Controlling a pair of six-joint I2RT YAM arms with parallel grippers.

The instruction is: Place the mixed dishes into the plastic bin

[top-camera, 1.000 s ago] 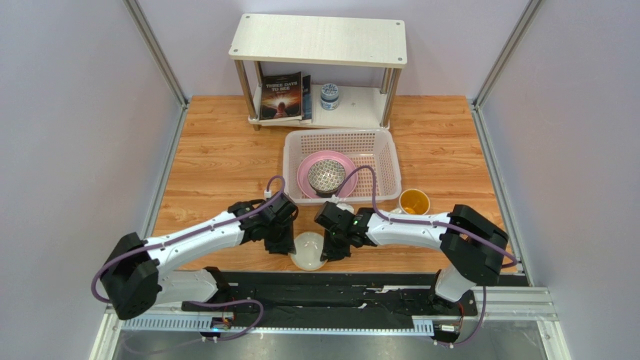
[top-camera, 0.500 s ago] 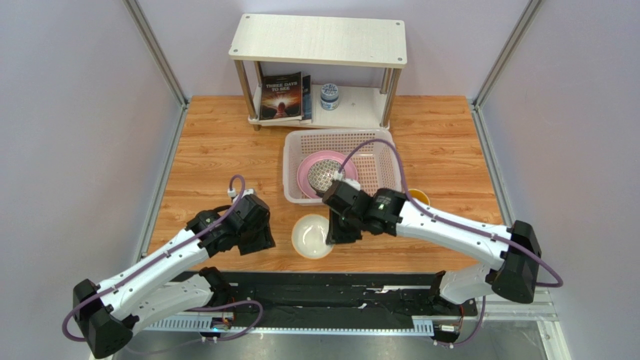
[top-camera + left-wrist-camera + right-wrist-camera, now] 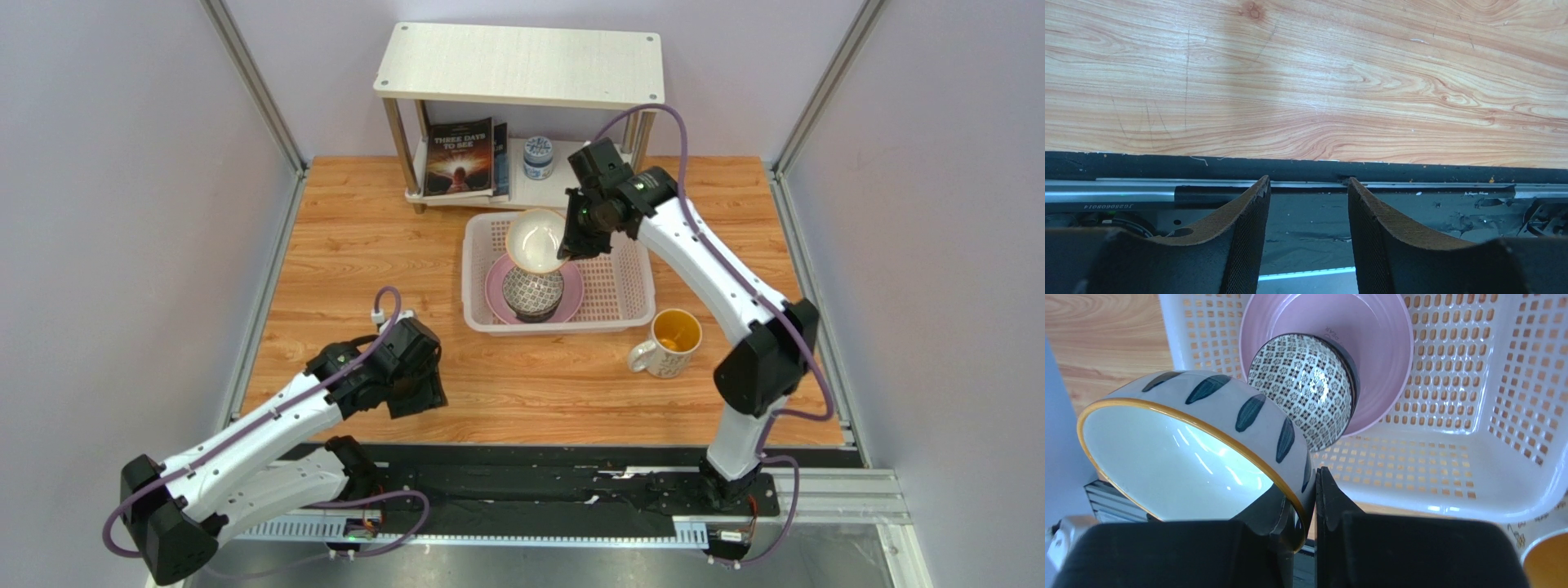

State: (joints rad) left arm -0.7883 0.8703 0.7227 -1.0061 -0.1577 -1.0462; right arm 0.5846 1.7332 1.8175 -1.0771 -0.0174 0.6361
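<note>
Right gripper (image 3: 1311, 485), clamped on the rim of the white bowl (image 3: 536, 240), has carried it from the worktop (image 3: 368, 245) to above the bin (image 3: 613, 289), seemingly over the patterned bowl (image 3: 535, 293) on the plate (image 3: 499, 292). Left gripper (image 3: 1308, 191) hangs parted, empty. Mug (image 3: 671, 335) still outside.

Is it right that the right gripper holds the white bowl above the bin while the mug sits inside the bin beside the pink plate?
Not quite: the mug stands on the table outside the bin, off its near right corner, as the top external view shows. The right gripper does hold the white bowl above the bin, and the pink plate lies inside.
</note>
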